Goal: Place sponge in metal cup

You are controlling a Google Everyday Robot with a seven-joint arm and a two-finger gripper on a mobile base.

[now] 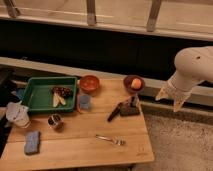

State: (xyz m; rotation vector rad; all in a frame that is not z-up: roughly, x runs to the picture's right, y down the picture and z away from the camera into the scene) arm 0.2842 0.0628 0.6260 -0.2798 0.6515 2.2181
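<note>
The dull-blue sponge [32,142] lies flat near the table's front left corner. The small metal cup [55,121] stands upright to the sponge's upper right, in front of the green tray. My gripper [170,100] hangs from the white arm beyond the table's right edge, level with the far side and far from both things. Its two pale fingers [161,95] point down, spread apart, with nothing between them.
A green tray [35,102] holds grapes and a pale item. An orange bowl [89,82], a dark bowl with an orange fruit [133,83], a blue pad with an orange edge [84,102], a whitish cup [17,114], a black tool [122,109] and a fork [111,140] sit on the wooden table [90,150].
</note>
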